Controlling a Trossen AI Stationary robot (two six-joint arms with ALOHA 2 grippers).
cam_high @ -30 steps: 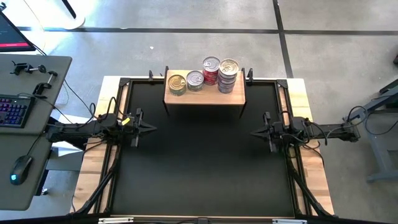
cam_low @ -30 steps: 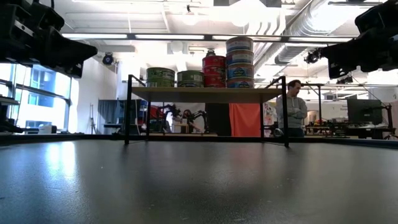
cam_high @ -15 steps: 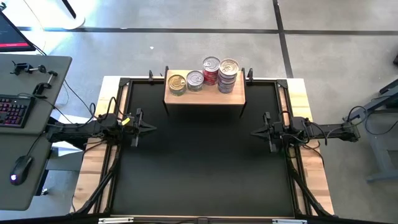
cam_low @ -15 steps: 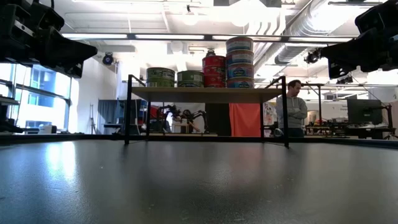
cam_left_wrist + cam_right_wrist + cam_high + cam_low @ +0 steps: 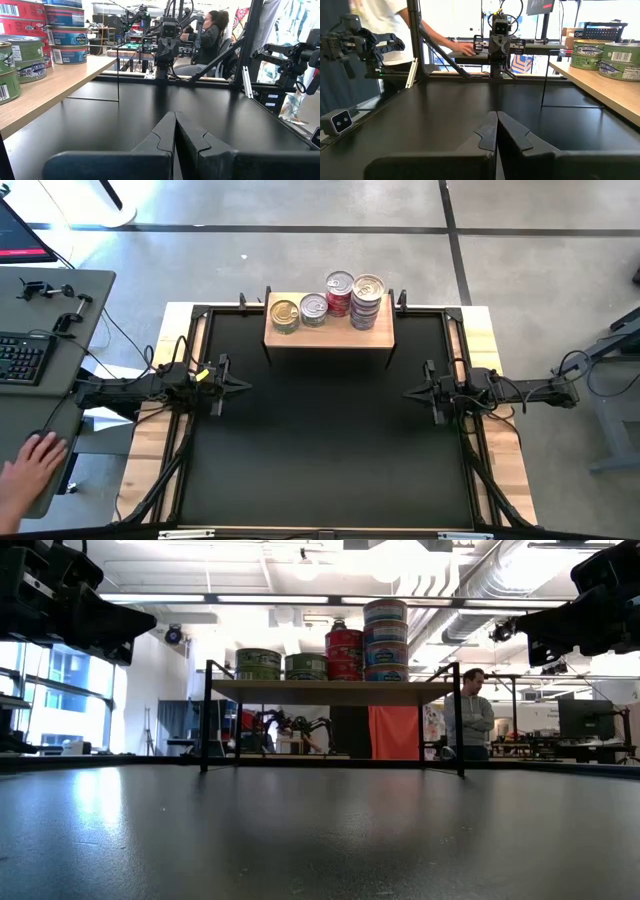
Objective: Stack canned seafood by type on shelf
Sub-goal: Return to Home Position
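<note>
With left gripper (image 5: 243, 385) and right gripper (image 5: 408, 392) seen clenched empty, the tall bluish-tin stack (image 5: 367, 300) could be toppled were the light-brown wooden shelf (image 5: 330, 337) bumped.

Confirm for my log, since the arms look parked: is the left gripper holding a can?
No, the left gripper is shut on nothing; the cans stand on the shelf.

Reaches in level from the left with the left arm (image 5: 130, 388) and from the right with the right arm (image 5: 520, 392), wrists straight, forearms in one line across. Holds the left gripper (image 5: 246, 387) with its fingers pressed flat together, tips aimed at the right gripper (image 5: 405, 393). Mirrors that on the right: fingers closed tip to tip. Points the two grippers at each other, well apart. Carries both wrists raised, at the low view's upper corners.
</note>
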